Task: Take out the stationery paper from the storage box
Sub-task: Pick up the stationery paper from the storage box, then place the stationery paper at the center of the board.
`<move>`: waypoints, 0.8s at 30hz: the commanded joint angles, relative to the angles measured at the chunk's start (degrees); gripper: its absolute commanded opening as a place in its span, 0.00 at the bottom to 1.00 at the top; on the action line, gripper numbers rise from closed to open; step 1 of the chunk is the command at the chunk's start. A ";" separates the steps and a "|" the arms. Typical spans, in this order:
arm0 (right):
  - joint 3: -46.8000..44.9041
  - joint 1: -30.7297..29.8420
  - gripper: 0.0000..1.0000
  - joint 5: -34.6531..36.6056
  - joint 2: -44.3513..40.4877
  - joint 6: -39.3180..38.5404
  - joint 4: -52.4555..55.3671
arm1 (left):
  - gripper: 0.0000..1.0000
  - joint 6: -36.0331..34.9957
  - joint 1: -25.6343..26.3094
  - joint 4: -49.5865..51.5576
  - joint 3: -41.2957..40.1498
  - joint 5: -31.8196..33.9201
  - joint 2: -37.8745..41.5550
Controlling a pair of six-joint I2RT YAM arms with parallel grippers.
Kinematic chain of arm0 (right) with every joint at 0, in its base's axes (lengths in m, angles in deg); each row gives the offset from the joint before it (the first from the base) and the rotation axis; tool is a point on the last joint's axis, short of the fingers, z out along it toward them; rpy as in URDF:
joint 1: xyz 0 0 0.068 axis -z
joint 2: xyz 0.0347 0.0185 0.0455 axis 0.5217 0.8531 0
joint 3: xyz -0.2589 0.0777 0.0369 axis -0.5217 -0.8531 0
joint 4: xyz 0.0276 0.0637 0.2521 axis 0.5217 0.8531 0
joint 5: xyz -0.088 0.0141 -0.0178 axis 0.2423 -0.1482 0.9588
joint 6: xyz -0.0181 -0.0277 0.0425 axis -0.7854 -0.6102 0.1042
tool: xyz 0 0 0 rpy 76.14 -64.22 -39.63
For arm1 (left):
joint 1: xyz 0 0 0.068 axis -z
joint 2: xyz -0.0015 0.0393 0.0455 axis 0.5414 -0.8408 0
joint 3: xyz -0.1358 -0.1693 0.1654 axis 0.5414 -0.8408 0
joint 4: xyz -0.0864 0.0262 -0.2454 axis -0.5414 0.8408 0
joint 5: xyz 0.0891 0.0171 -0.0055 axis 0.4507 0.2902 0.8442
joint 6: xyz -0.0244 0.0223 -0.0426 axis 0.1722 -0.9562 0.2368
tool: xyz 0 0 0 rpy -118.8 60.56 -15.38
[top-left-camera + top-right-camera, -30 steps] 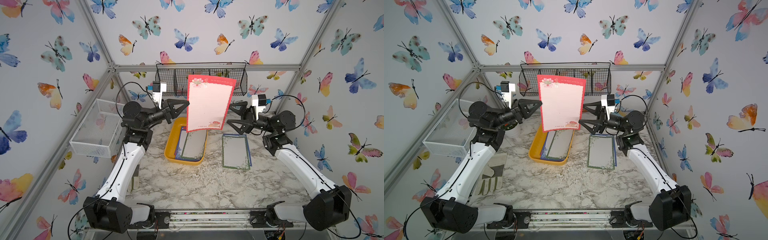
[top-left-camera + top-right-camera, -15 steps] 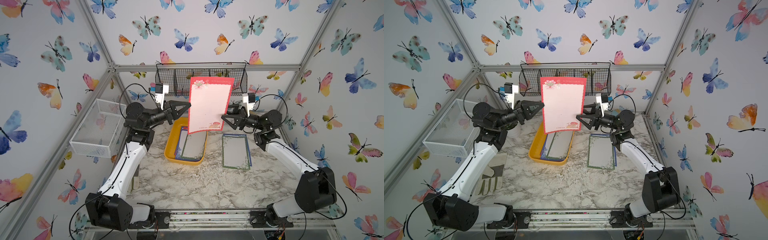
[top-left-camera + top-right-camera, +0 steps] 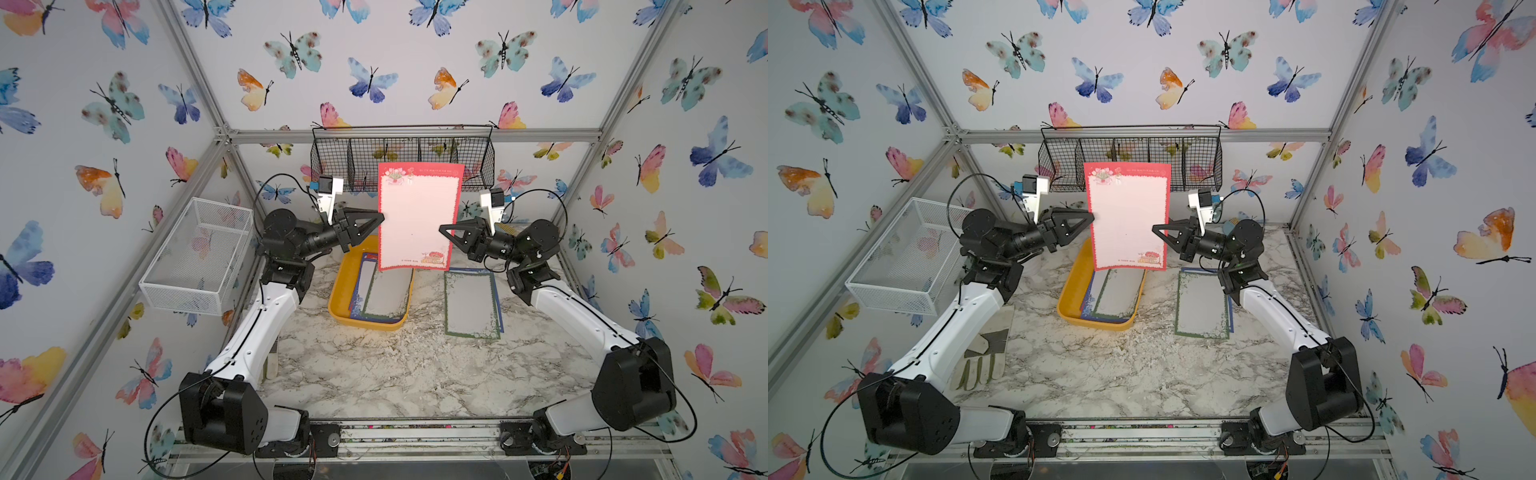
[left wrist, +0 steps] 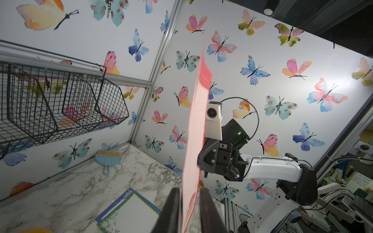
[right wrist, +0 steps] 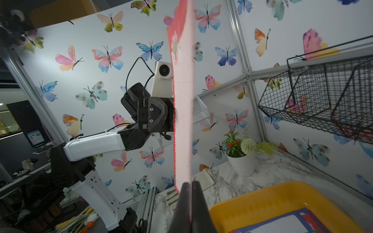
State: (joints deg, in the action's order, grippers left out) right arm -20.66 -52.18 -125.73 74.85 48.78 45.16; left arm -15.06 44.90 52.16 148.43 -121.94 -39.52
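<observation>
A red-bordered sheet of stationery paper (image 3: 415, 220) (image 3: 1127, 220) hangs upright in the air over the far end of the yellow storage box (image 3: 340, 299) (image 3: 1069, 299). My right gripper (image 3: 441, 227) (image 5: 189, 183) is shut on the sheet's right edge (image 5: 182, 100). My left gripper (image 3: 380, 217) (image 4: 188, 190) is open at the sheet's left edge (image 4: 195, 131), which passes loosely between the parted jaws. More sheets (image 3: 384, 291) with blue and green borders lie in the box. Two sheets (image 3: 471, 303) (image 4: 125, 213) are stacked on the table to the box's right.
A white mesh basket (image 3: 199, 253) hangs on the left wall and a black wire basket (image 3: 399, 153) on the back rail, close behind the raised sheet. A work glove (image 3: 984, 353) lies beside the left arm. A blue brush (image 4: 108, 159) and a flower pot (image 5: 242, 157) stand at the back.
My right gripper has come in from the right and shut on the sheet's right edge. The left gripper's jaws have parted from the left edge. The sheet stays upright.
</observation>
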 commanded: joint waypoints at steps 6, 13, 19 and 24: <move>-1.96 4.62 0.02 10.74 -6.08 -16.44 51.05 | 0.81 -11.65 0.12 12.64 -2.49 11.29 -1.46; -6.30 10.07 0.02 6.06 -2.38 -21.87 62.22 | 0.81 -11.88 -1.29 13.24 -4.56 12.54 -1.99; -7.88 14.46 0.02 5.27 2.35 -26.40 66.92 | 0.81 -12.29 -2.01 13.32 -6.22 12.94 0.21; -10.11 17.41 0.02 7.89 3.88 -24.94 65.99 | 0.81 -13.30 -2.20 14.57 -6.08 13.36 1.02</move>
State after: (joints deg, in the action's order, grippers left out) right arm -29.77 -35.87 -118.80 77.85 25.00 109.55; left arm -26.78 43.02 66.19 141.79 -109.43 -40.55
